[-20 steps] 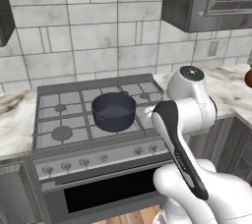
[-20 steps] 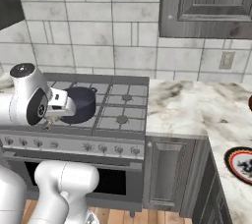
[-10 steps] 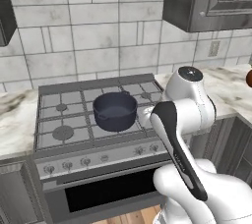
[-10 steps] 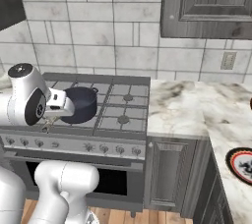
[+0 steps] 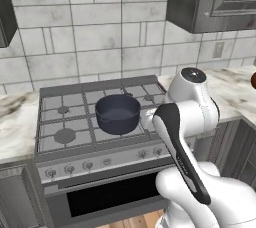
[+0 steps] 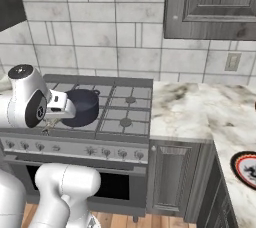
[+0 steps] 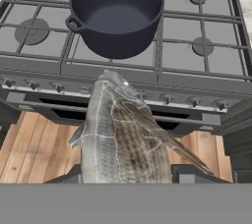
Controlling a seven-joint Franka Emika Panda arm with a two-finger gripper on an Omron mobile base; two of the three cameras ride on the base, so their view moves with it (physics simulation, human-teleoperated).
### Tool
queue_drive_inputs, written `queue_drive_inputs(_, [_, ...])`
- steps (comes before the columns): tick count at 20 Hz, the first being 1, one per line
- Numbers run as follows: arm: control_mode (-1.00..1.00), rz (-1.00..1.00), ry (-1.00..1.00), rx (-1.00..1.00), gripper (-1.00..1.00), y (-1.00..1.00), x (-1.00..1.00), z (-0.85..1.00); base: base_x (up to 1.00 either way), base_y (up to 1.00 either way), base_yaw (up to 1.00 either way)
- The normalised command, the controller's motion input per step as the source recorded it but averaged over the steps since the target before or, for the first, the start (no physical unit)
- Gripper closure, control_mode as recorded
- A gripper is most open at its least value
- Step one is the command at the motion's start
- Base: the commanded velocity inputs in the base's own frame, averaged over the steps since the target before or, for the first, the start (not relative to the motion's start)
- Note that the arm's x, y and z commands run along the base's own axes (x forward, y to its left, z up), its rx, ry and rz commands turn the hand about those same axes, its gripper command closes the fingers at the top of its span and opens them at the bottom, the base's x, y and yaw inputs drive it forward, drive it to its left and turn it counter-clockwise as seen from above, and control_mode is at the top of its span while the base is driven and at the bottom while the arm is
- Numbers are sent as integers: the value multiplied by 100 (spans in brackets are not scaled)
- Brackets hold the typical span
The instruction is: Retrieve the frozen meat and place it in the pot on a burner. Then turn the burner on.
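- Carrying the frozen meat, a whole grey fish (image 7: 118, 134), toward the stove: in the hand view the fish rises from between the tool's finger tips (image 7: 189, 171), so the tool is closed on its tail end, head pointing away from the hand.
- Fish long axis runs straight along the tool's line of sight, snout aimed at the pot (image 7: 115, 12).
- Pot sits on the stove grate (image 5: 65, 122) over a front burner toward the middle, upright, uncovered, nothing inside it.
- Key relation: the pot lies ahead of and beyond the fish tip; the fish hangs out over the stove's front edge and the wooden floor (image 7: 29, 144), not yet above the grate.
- Control knobs (image 7: 167, 99) line the front panel between fish and pot.
- Right base view: the wrist (image 6: 57, 107) stands just beside the pot's near side.
- Judgement: the next move needs a forward reach until the fish is over the pot mouth, then release. The fish looks longer than the pot is wide, so it may rest tilted on the rim.
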Motion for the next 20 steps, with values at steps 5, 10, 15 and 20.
queue_drive_inputs(5, [-100,0,0,0,100,4,4,0,16,13,0])
queue_drive_inputs(10, [-100,0,0,0,100,17,27,0,0,0,0])
queue_drive_inputs(15, [-100,2,1,0,100,19,81,2,0,0,0])
queue_drive_inputs(20, [-100,0,4,-5,100,15,92,5,0,0,0])
